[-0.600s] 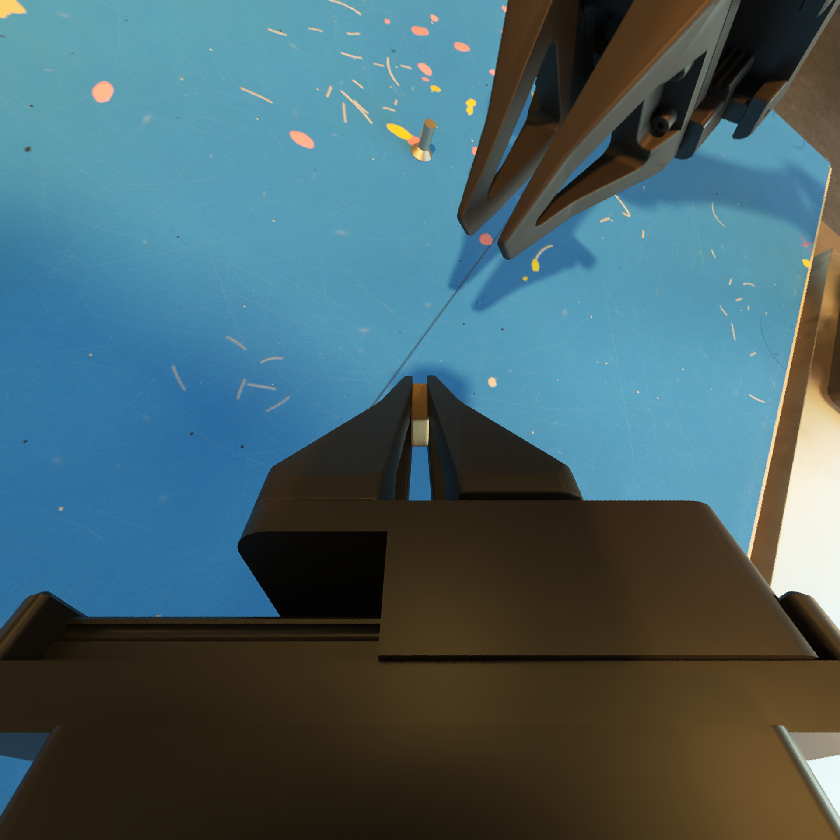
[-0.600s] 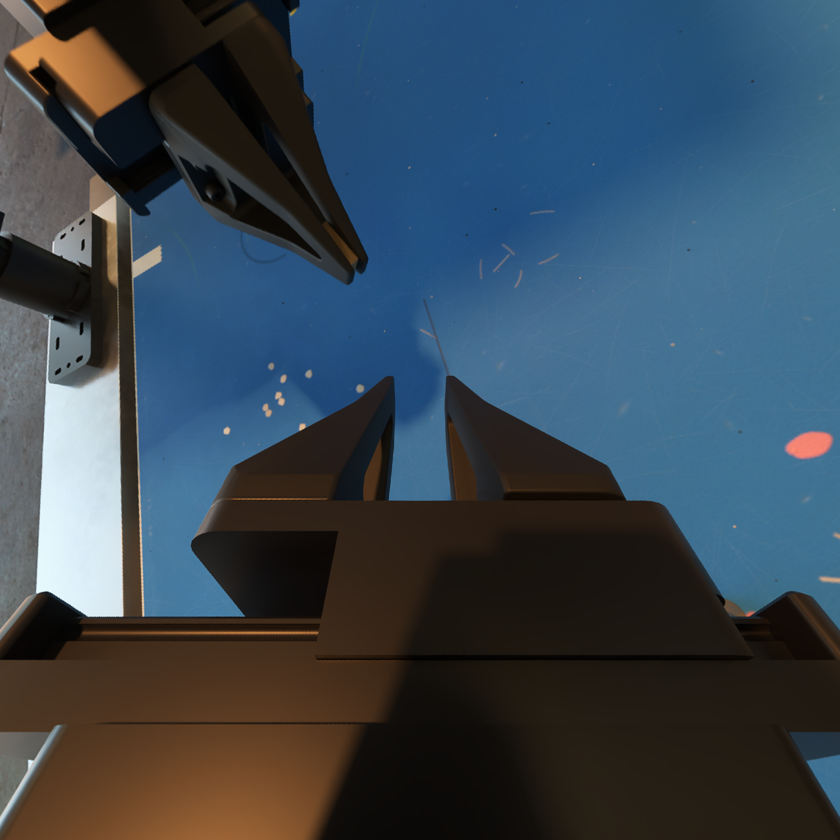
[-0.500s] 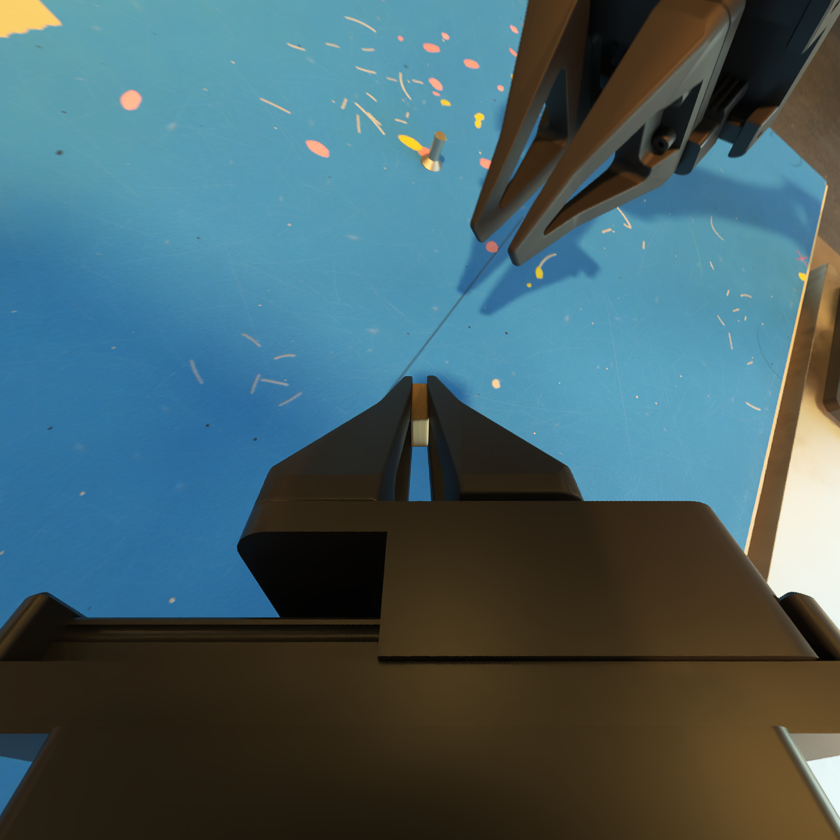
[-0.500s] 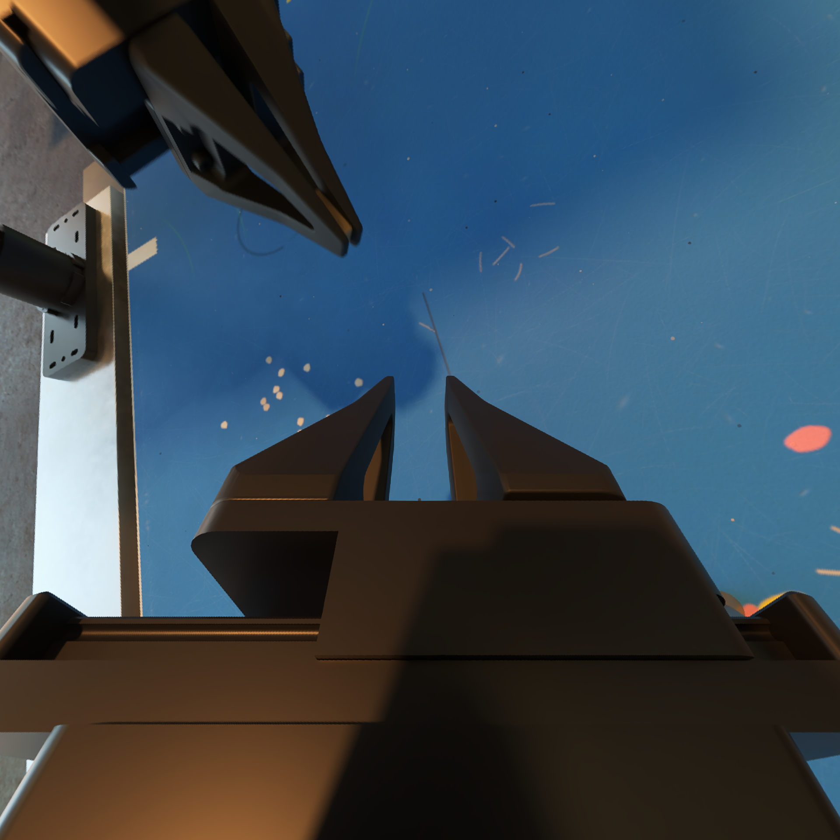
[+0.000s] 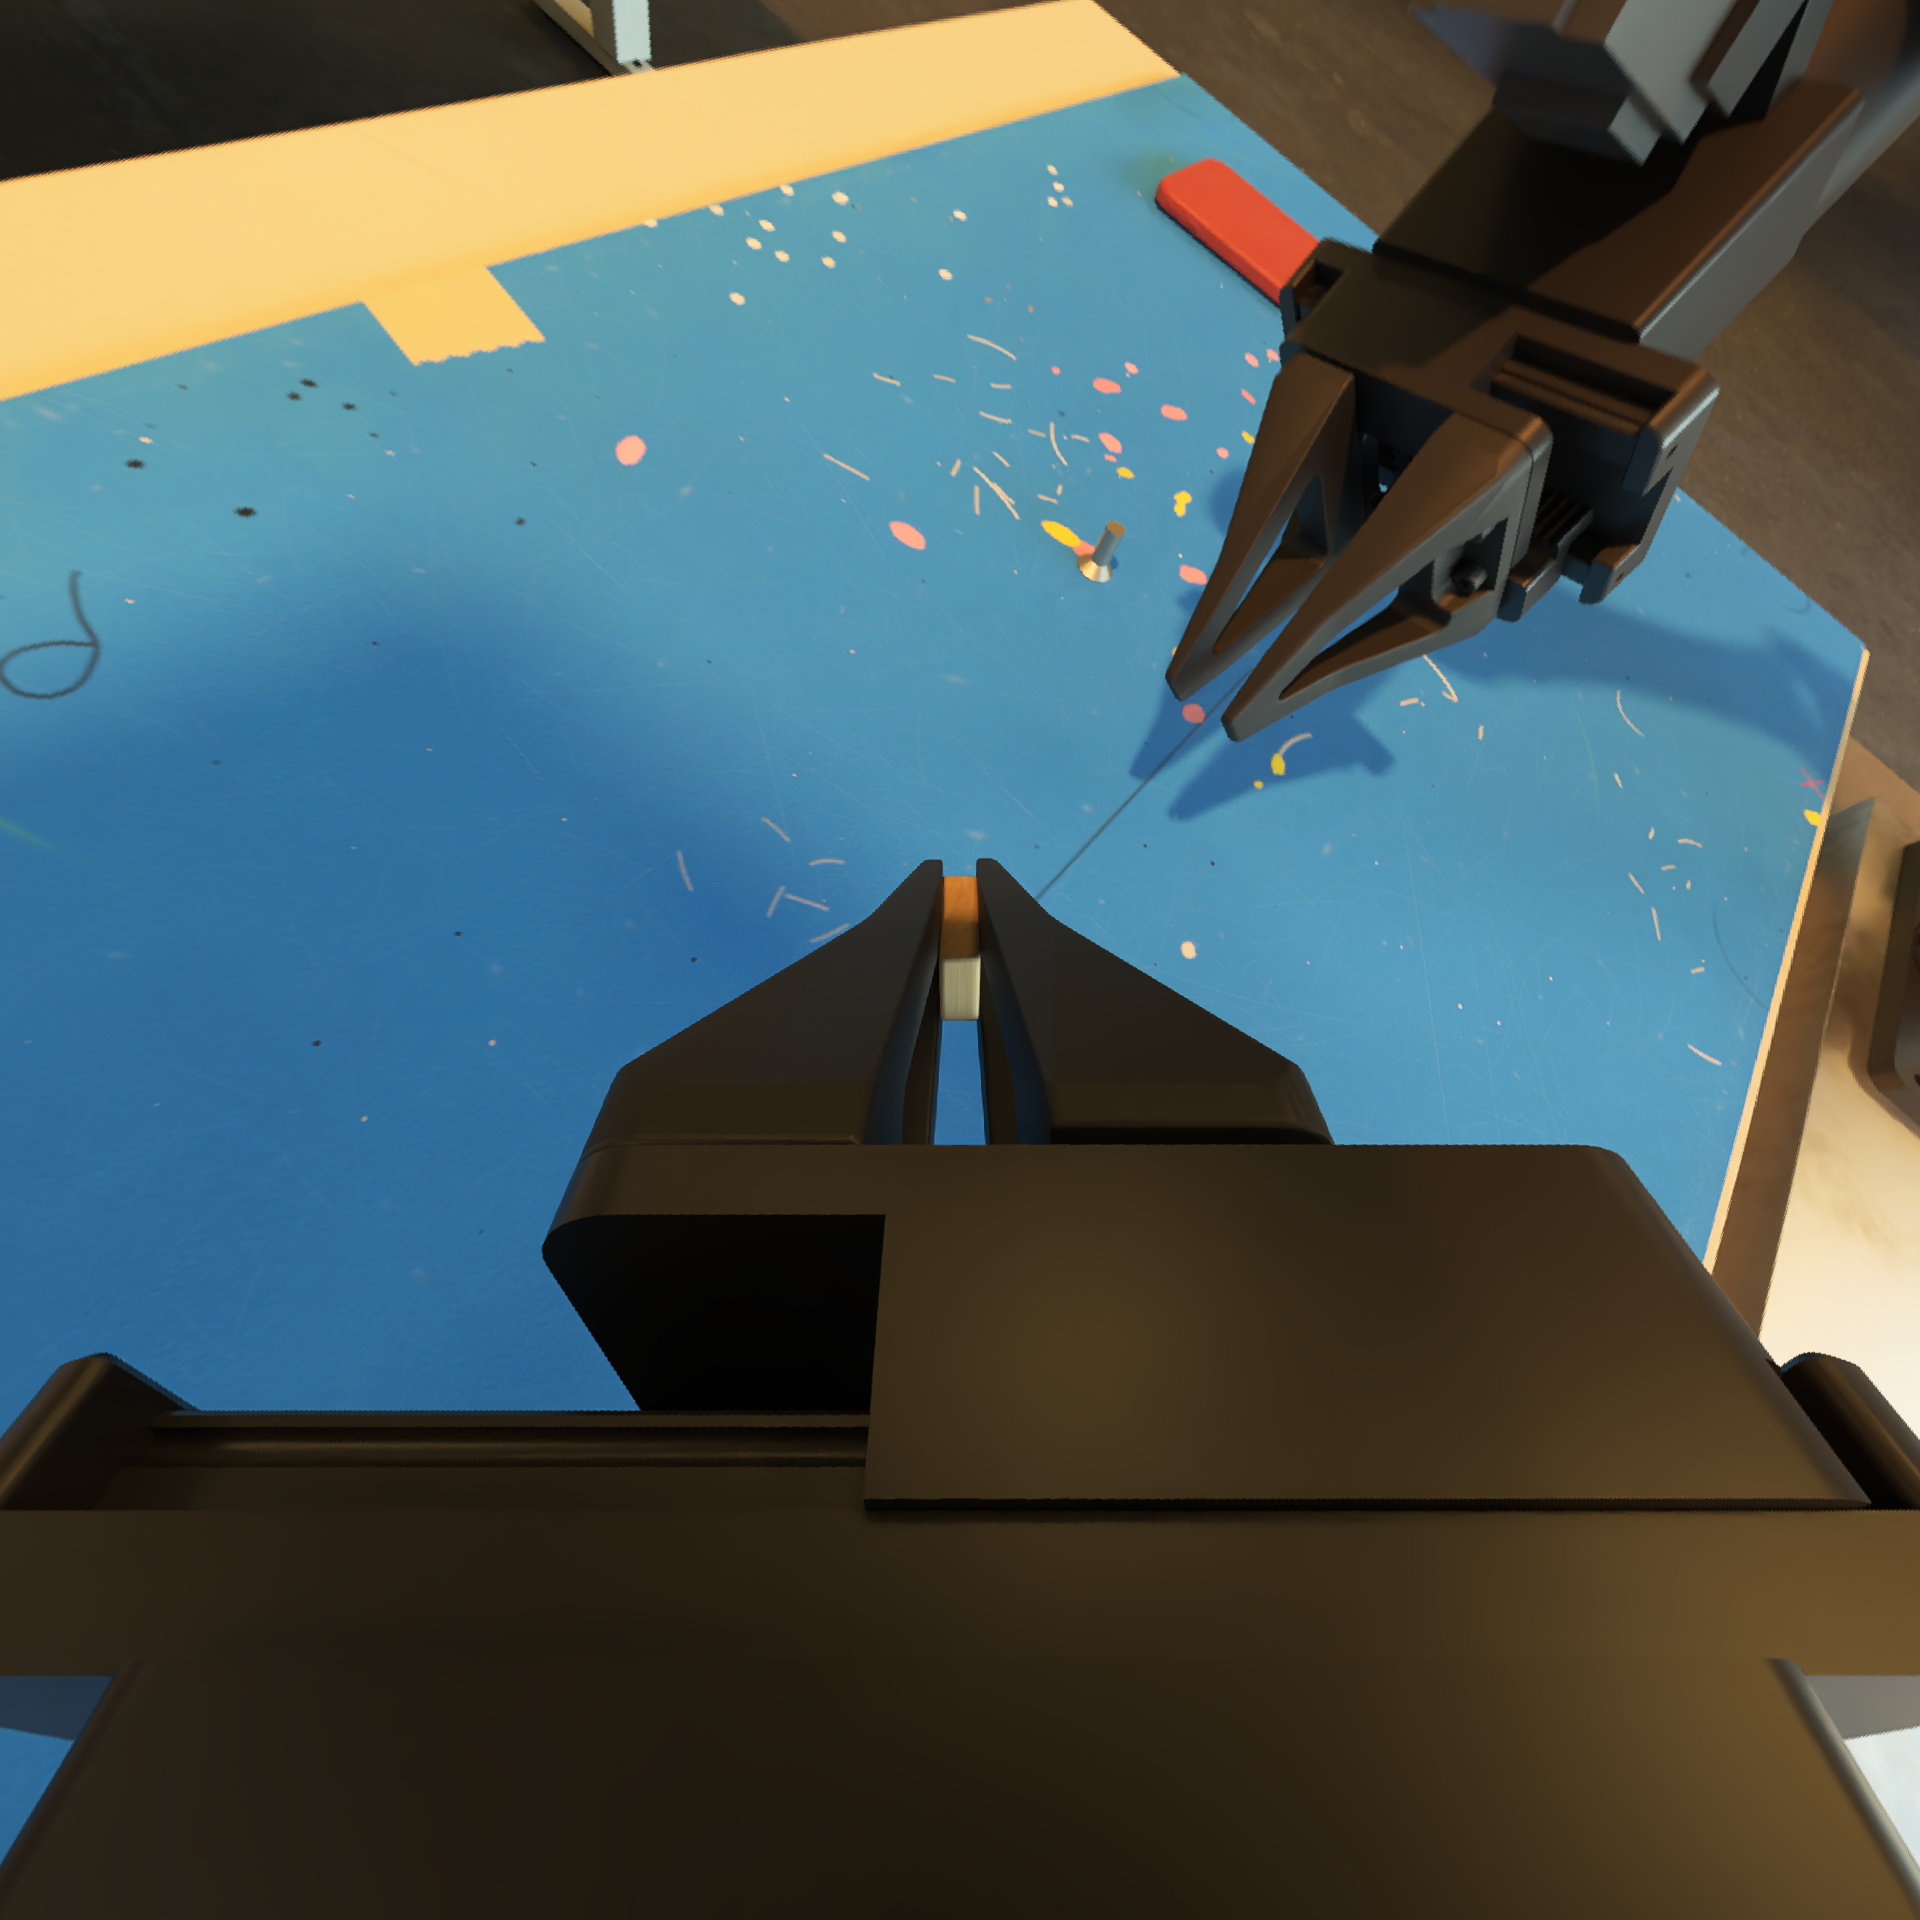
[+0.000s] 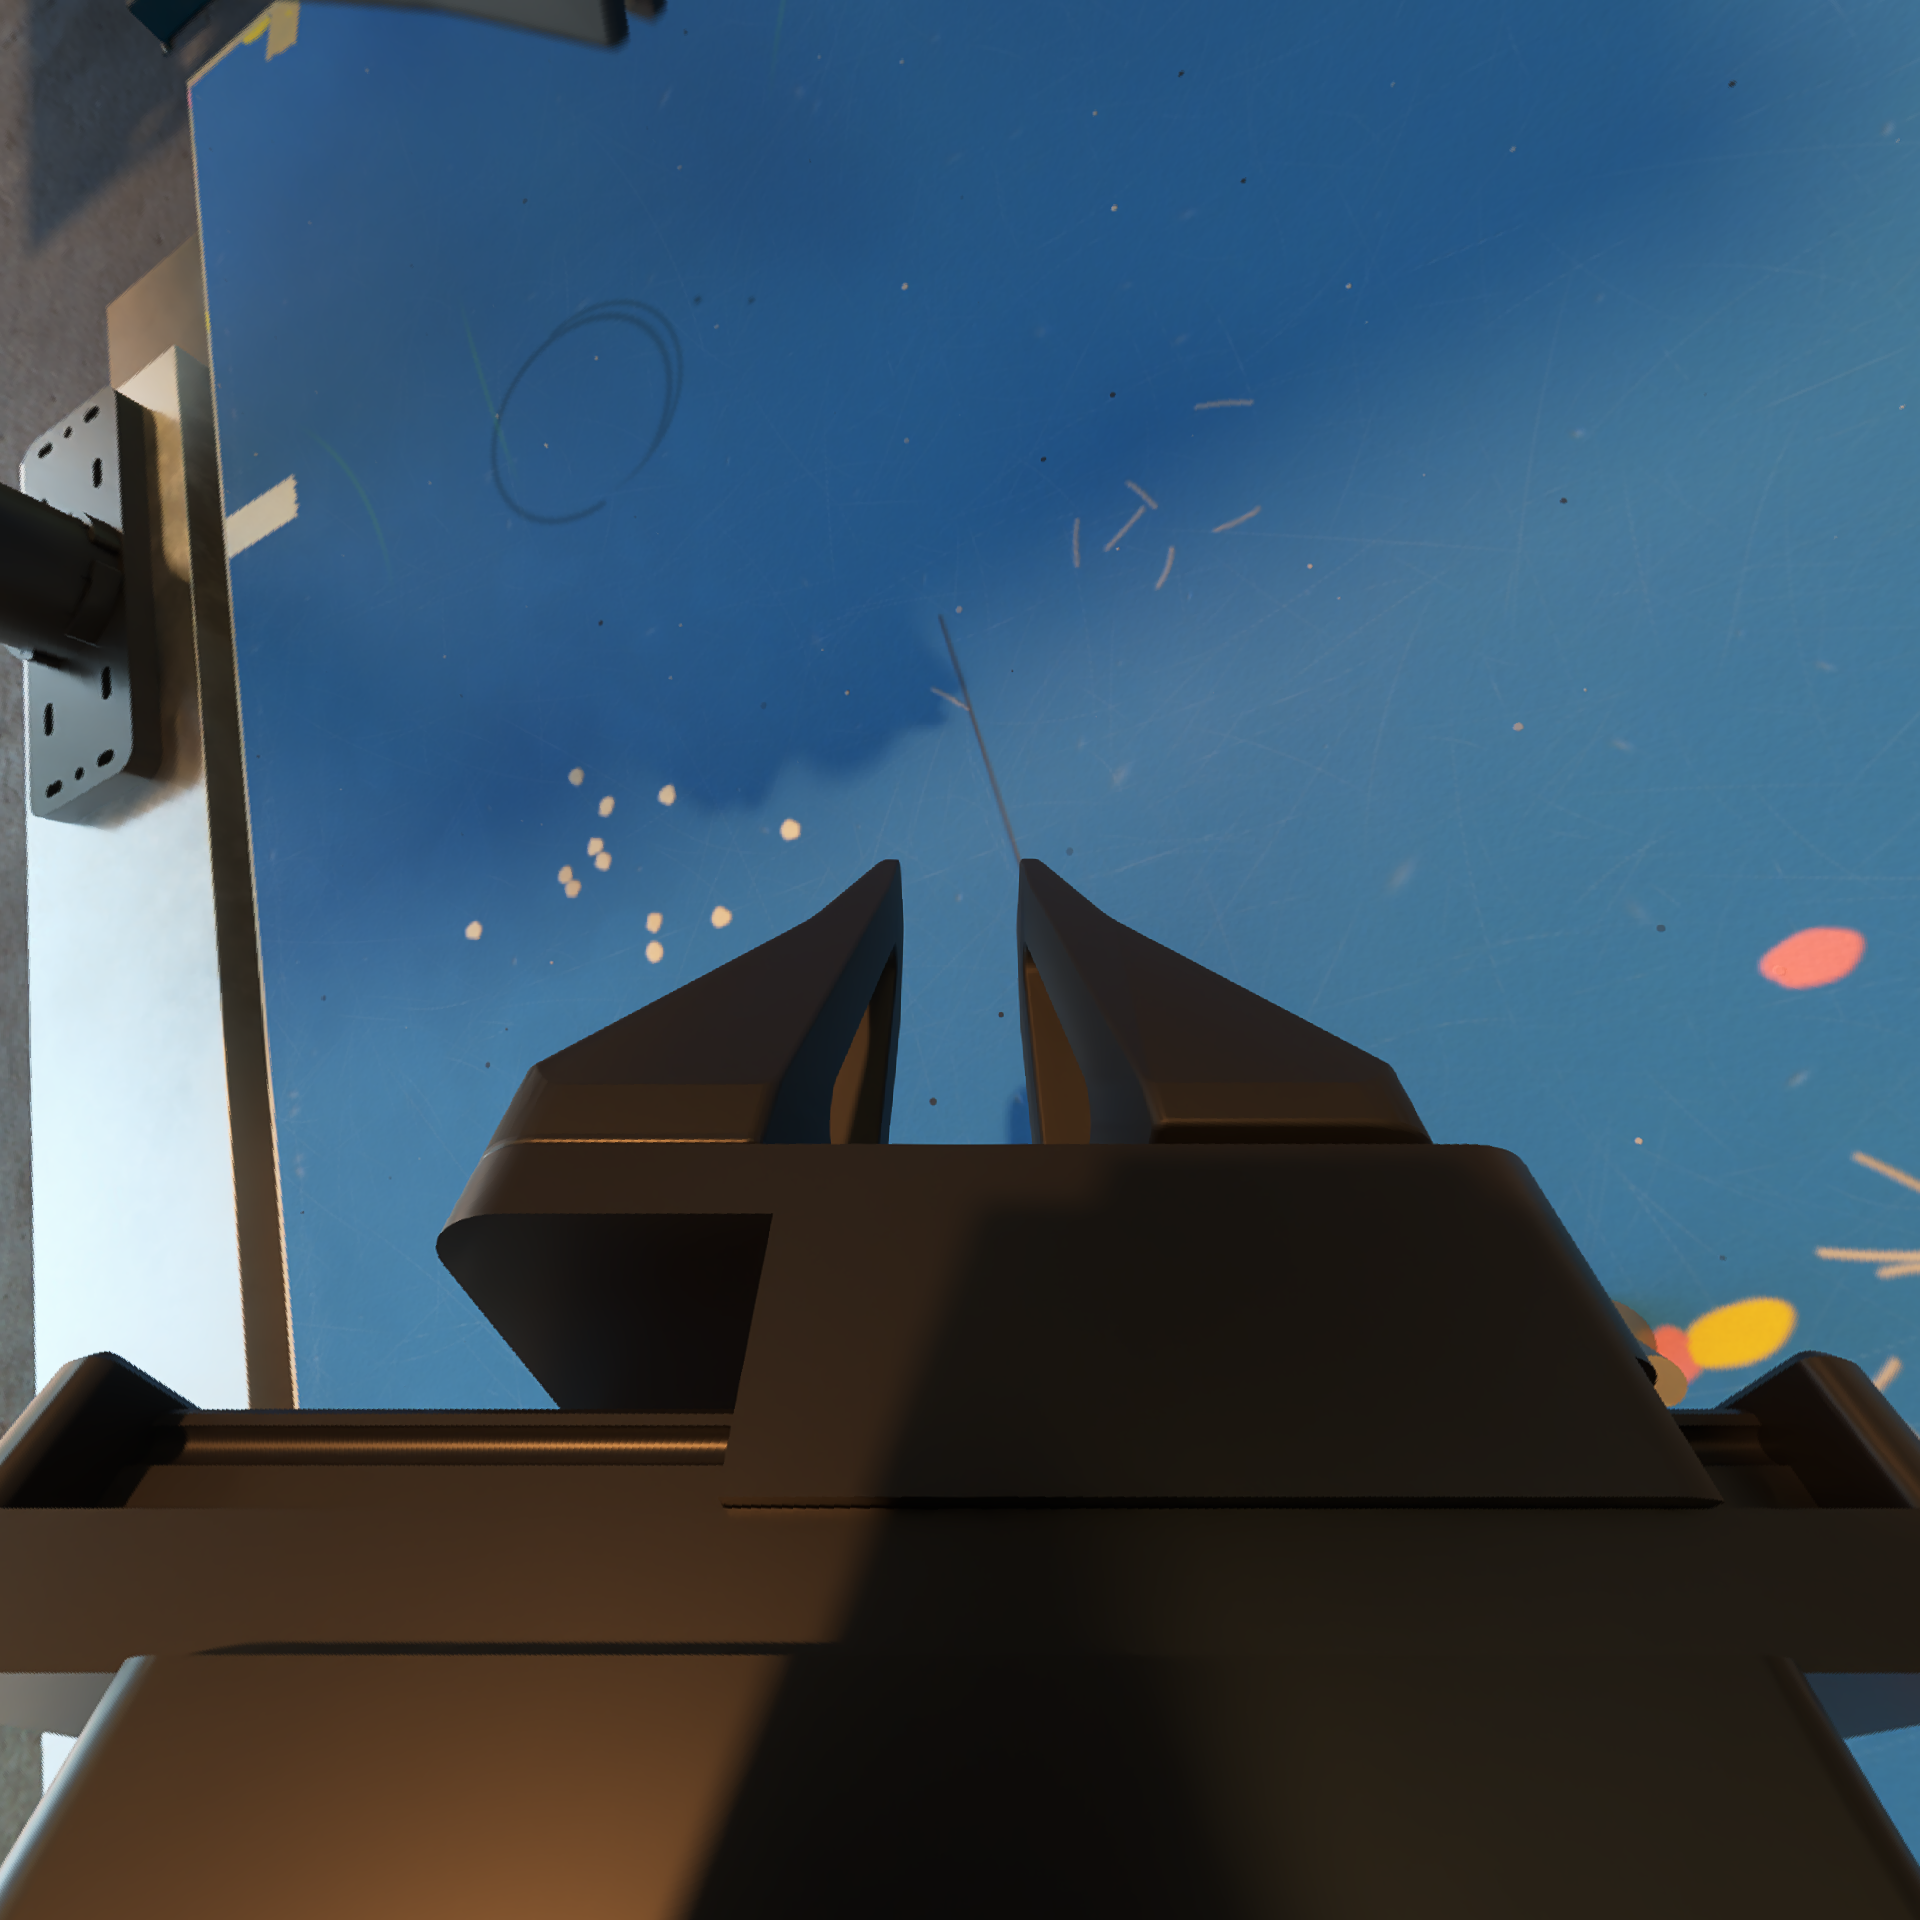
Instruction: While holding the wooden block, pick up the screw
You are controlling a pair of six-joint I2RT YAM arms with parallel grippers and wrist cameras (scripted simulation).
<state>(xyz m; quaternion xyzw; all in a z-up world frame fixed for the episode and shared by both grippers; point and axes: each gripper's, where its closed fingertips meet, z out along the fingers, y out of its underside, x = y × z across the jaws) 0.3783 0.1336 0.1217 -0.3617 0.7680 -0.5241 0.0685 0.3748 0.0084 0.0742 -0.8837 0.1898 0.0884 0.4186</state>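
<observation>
My left gripper [image 5: 959,868] is shut on a small wooden block [image 5: 960,951] and holds it above the blue table [image 5: 520,727]. A small metal screw [image 5: 1099,553] stands head-down on the table, far ahead and to the right. My right gripper [image 5: 1205,696] shows in the left wrist view, open and empty, its tips just right of the screw and near the table. In the right wrist view my right gripper [image 6: 959,864] is open with only the blue table [image 6: 1351,623] between its fingers. The screw is mostly hidden behind the gripper body at the right edge.
A red flat block [image 5: 1231,223] lies at the far right of the table, behind the right gripper. A tan strip [image 5: 416,197] runs along the far edge. The table's right edge [image 5: 1787,987] is close. A grey mounting plate [image 6: 83,603] sits by the left edge.
My left gripper has risen and pulled back with the block, so more of the table shows. The left gripper has moved out of the right wrist view's top. The right gripper stays open.
</observation>
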